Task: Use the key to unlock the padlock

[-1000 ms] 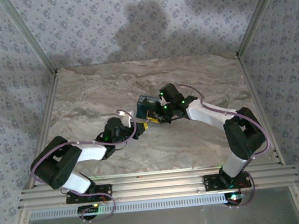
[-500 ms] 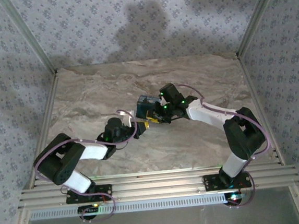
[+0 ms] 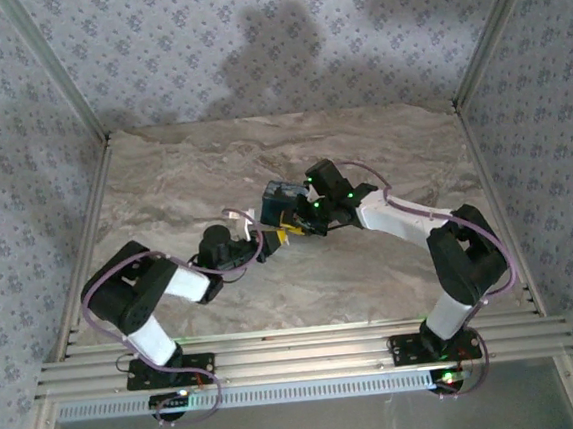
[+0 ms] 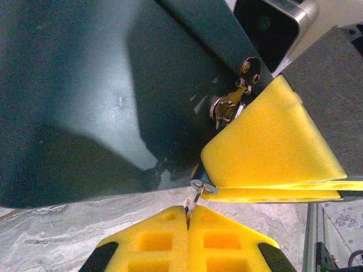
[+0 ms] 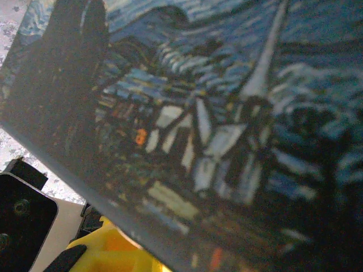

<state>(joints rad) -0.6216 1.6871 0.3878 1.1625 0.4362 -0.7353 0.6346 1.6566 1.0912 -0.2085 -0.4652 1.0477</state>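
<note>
A dark box [image 3: 283, 197] with a night-sky painting on its lid [image 5: 227, 113] lies mid-table. On its teal side [image 4: 85, 85] a small blue padlock [image 4: 228, 107] hangs at the clasp. My left gripper [image 4: 187, 222] is shut on a thin metal key [image 4: 191, 207], whose tip is in the keyhole at the padlock's lower end. In the top view the left gripper [image 3: 269, 244] is just left of the box. My right gripper [image 3: 305, 218] is shut on the padlock, its yellow fingers around the lock's body.
The marble tabletop [image 3: 381, 146] has aluminium posts at its corners and patterned walls behind. A ribbed aluminium rail [image 3: 299, 354] carries both arm bases at the near edge. A purple cable loops over the left wrist [image 3: 237, 219].
The left arm's elbow has swung right and risen while its gripper stays by the box with the key. The right arm and the box have not moved.
</note>
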